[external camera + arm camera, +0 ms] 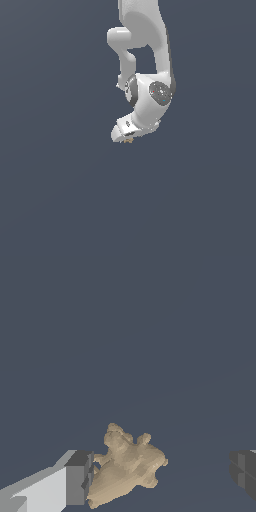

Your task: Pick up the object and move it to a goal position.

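No readable text anywhere (arm possibly too small).

Flat, even simulator light with no glare and no cast shadows on the dark slate ground. Both views are sharp edge to edge, with soft shading on the white arm (150, 75).

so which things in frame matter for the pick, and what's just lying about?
Part of the job:
- tan lumpy object, between the open fingers, close against one, well apart from the other
- gripper

Lying about:
- nothing else shows; only the plain dark ground
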Robot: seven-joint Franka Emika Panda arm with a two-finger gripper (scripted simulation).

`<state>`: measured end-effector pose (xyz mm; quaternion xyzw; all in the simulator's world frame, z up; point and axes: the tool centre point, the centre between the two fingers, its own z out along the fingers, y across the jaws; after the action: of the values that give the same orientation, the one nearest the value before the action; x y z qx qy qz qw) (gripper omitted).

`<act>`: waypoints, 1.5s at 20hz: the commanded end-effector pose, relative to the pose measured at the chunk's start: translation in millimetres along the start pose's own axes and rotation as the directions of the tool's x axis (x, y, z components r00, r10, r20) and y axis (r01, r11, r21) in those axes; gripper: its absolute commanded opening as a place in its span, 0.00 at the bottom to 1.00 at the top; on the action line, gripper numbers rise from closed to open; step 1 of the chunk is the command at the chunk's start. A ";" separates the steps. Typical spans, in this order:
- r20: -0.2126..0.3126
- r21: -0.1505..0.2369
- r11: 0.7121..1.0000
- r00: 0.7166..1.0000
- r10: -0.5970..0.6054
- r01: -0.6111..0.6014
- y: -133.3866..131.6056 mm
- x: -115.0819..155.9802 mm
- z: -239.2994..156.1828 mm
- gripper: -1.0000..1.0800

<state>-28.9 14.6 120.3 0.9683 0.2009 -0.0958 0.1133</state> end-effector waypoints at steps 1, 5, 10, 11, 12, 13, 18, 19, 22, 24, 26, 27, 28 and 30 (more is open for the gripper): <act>0.051 -0.046 0.994 0.994 -0.100 0.103 -9.8 -2.9 12.0 1.00; 0.139 -0.108 0.959 0.959 -0.247 0.263 -22.6 -7.5 29.1 1.00; 0.234 -0.153 0.898 0.898 -0.373 0.413 -32.9 -11.8 44.0 1.00; 0.249 -0.159 0.886 0.886 -0.391 0.436 -34.4 -12.4 46.1 1.00; 0.264 -0.164 0.874 0.874 -0.408 0.457 -35.7 -13.0 48.1 1.00; 0.277 -0.168 0.863 0.863 -0.422 0.476 -36.8 -13.5 49.8 1.00; 0.321 -0.180 0.824 0.824 -0.467 0.538 -40.5 -15.0 55.5 1.00; 0.326 -0.181 0.819 0.819 -0.472 0.544 -40.9 -15.1 56.0 1.00; 0.333 -0.183 0.813 0.813 -0.478 0.553 -41.3 -15.4 56.8 1.00; 0.329 -0.181 0.817 0.817 -0.474 0.548 -41.4 -15.3 56.9 1.00; 0.329 -0.181 0.817 0.816 -0.475 0.548 -40.2 -16.0 60.0 1.00; 0.329 -0.182 0.816 0.816 -0.475 0.549 -39.4 -16.5 62.7 1.00; 0.330 -0.182 0.816 0.815 -0.476 0.549 -38.2 -17.2 66.2 1.00; 0.331 -0.182 0.814 0.814 -0.477 0.551 -35.3 -19.2 74.8 1.00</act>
<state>-69.7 23.9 52.0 0.8300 0.4507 -0.2250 0.2395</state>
